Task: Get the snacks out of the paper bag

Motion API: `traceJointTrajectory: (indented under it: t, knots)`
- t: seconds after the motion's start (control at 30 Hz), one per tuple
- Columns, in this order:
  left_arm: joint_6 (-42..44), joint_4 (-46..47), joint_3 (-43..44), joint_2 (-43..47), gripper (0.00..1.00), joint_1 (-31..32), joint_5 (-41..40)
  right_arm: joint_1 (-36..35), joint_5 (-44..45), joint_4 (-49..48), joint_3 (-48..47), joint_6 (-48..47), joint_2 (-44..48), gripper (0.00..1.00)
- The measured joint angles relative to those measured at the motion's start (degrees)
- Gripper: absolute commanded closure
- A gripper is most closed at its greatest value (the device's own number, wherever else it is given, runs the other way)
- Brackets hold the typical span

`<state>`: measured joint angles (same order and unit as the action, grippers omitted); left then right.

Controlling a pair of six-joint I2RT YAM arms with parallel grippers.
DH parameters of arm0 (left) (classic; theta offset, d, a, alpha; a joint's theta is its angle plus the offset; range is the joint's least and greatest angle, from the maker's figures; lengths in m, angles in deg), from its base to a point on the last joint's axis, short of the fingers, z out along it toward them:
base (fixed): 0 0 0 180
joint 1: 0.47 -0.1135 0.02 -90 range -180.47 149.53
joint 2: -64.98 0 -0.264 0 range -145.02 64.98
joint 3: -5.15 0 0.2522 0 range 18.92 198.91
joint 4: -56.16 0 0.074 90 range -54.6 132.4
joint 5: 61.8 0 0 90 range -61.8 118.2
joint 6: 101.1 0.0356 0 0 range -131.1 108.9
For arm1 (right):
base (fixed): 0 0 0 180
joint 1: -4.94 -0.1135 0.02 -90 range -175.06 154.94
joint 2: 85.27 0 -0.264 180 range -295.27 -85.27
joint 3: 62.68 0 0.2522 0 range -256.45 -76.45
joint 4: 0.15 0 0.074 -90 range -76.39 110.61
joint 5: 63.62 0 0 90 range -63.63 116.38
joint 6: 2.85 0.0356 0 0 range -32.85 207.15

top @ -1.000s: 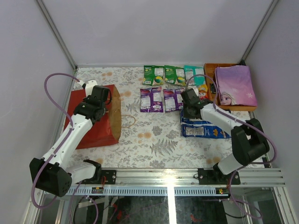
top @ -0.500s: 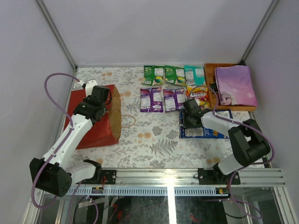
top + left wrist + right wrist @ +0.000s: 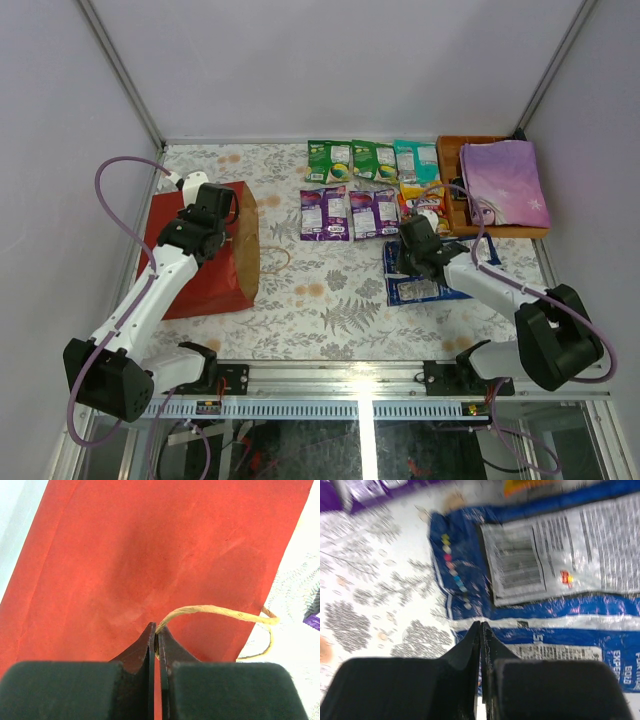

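1. The paper bag (image 3: 215, 275) lies on its side near the left edge of the desk (image 3: 330, 300). Its red outside faces up and its mouth faces right, showing a brown inner lip. No view sees further inside it.
2. The wooden tray (image 3: 449, 148) sits in the far right corner and holds the purple book (image 3: 505, 180).
3. The snacks lie out on the desk towards the far edge. Two green packets (image 3: 329, 160) and a teal packet (image 3: 415, 160) form a row. Two purple packets (image 3: 325, 213) lie nearer than that row, and a yellow-red packet (image 3: 418, 190) lies just beside the tray.
4. The larger blue bag (image 3: 430, 280) lies flat, nearer than the yellow-red packet.
5. Only the left wrist view shows that the left gripper (image 3: 156, 630) has its jaws clamped on the bag's twine handle (image 3: 220, 611), over the red paper.
6. Only the right wrist view shows the right gripper (image 3: 481, 627) with its jaws together and holding nothing. It is low over the blue bag's left end, where a barcode and print are visible.
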<state>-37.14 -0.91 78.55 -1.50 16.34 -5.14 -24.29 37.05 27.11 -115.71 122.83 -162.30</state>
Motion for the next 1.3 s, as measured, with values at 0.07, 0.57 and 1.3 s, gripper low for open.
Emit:
traceJointTrajectory:
  t: [0.07, 0.57, 1.3]
  knots:
    - [0.00, 0.00, 0.00, 0.02, 1.00, 0.00, 0.00, 0.00, 0.63, -0.39, -2.23, -0.76, -0.28, 1.00]
    - [0.15, 0.00, 0.00, 0.02, 1.00, 0.00, -0.02, 1.33, -4.83, -11.39, -9.46, -2.91, -17.16, 1.00]
    - [0.48, 0.02, 0.00, -0.50, 1.00, 0.00, 0.02, 10.49, -9.81, -10.32, -13.09, -7.87, -5.77, 1.00]
